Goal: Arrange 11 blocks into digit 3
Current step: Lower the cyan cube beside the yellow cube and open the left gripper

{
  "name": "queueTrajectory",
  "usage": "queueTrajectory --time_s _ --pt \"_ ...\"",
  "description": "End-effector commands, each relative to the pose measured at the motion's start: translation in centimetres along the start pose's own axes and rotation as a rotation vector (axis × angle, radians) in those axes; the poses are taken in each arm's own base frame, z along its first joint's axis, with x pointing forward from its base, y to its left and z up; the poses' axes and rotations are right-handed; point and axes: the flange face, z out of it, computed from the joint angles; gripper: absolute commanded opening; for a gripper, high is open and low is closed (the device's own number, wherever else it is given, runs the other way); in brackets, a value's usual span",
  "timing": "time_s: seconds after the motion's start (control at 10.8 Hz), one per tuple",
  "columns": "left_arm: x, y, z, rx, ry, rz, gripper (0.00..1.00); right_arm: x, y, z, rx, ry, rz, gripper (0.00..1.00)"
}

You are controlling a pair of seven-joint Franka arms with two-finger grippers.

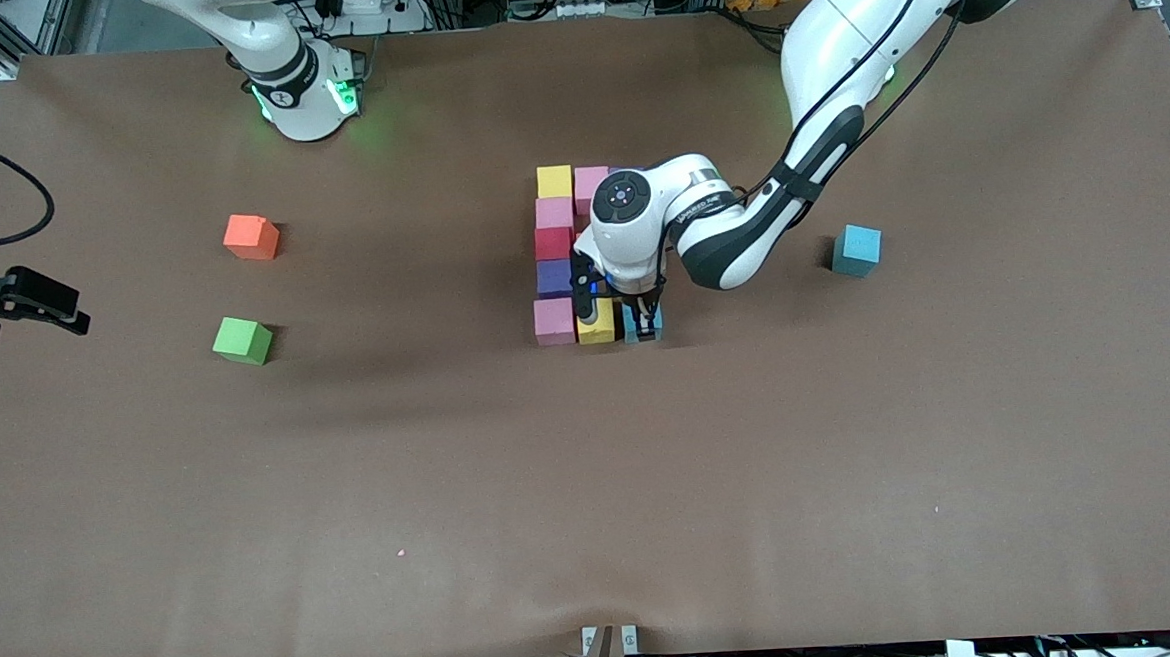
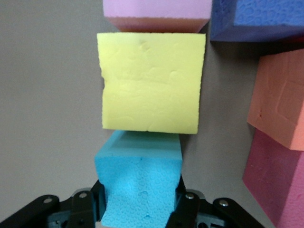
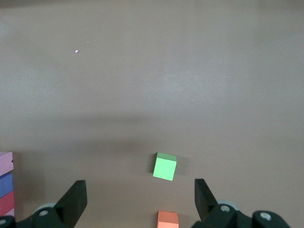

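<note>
Left gripper (image 1: 642, 323): clenched on a light blue foam cube (image 2: 138, 183), beside the yellow foam cube (image 2: 151, 83).
Right gripper (image 3: 140, 197): released, waiting above the table's right-arm edge.

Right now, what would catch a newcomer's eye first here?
The left gripper, shut on a light blue block, setting it beside the yellow block at the colourful figure's end nearest the front camera. An orange block and green cube sit apart toward the right arm's end.
</note>
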Motion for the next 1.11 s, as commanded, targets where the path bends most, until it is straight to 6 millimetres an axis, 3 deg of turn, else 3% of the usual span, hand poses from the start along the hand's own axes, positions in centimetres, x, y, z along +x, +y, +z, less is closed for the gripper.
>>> queueTrajectory --time_s 0.0,0.46,1.01 --pt "1.4 1.3 -0.3 0.026 0.009 0.056 0.00 -0.3 0.4 0.0 0.003 -0.006 -0.005 1.00" --pt "1.6 1.4 0.3 0.016 0.007 0.075 0.00 -0.2 0.4 0.0 0.002 0.002 -0.001 1.00" --pt "2.0 0.2 0.3 0.020 0.025 0.057 0.06 -0.1 0.2 0.0 0.003 0.006 0.003 1.00"
